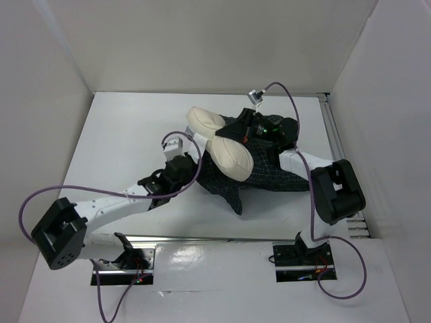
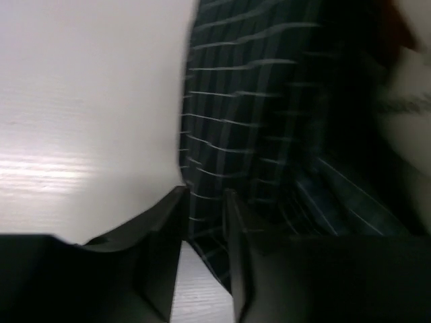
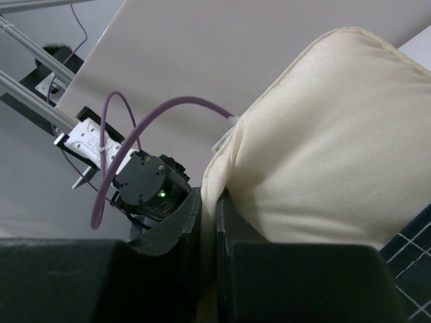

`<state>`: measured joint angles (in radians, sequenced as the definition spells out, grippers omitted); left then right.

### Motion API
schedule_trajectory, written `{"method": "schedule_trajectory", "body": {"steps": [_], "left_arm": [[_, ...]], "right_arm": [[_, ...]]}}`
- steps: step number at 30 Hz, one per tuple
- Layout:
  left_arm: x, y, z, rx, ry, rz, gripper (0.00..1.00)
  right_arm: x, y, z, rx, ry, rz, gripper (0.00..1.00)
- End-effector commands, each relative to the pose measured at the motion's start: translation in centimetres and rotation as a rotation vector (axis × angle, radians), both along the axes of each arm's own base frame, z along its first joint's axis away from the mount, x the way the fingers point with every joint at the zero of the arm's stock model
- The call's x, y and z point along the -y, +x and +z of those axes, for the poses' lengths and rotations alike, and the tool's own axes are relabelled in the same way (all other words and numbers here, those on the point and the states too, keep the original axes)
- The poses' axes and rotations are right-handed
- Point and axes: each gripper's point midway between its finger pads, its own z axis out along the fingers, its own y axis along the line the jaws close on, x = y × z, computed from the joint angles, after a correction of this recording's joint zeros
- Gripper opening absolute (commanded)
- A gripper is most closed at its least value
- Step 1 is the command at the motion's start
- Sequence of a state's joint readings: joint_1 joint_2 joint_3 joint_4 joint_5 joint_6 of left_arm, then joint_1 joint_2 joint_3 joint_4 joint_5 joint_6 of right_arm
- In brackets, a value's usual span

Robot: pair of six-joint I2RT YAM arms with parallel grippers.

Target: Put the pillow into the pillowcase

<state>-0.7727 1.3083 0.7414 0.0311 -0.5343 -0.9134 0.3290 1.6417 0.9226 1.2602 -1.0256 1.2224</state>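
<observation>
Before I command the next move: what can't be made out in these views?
1. Mouth of the dark grid-checked fabric pillowcase: top view, covered by the plump cream fabric pillow lying on it.
2. Whether the left gripper grips the pillowcase edge: left wrist view is motion-blurred; top view too small.
3. Fingertips of the right gripper: top view, hidden in the pillow's fold; only its wrist view shows it clamped on the pillow's seam.
</observation>
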Motion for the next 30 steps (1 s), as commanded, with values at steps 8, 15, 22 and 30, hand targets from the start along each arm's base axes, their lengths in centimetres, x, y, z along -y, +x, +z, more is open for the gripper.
{"method": "schedule_trajectory", "body": {"steps": [8,15,22,30], "left_arm": [[6.3,0.2,4.7,0.202,-0.246,-0.233,0.54],[8.0,2.5,3.9,0.179,-0.206,-0.213,0.54],[6.8,4.0,0.3,0.05,-0.061,-0.068,0.56],[8.7,4.3,-2.1,-0.007,0.031,-0.052,0.58]], "right_arm": [[1.5,-3.8,6.3,0.43,0.203,0.028,0.0],[1.5,-3.6,6.2,0.426,0.213,0.027,0.0],[1.5,-4.0,6.7,0.45,0.202,0.021,0.0],[1.6,-4.1,7.0,0.466,0.208,0.022,0.0]]}}
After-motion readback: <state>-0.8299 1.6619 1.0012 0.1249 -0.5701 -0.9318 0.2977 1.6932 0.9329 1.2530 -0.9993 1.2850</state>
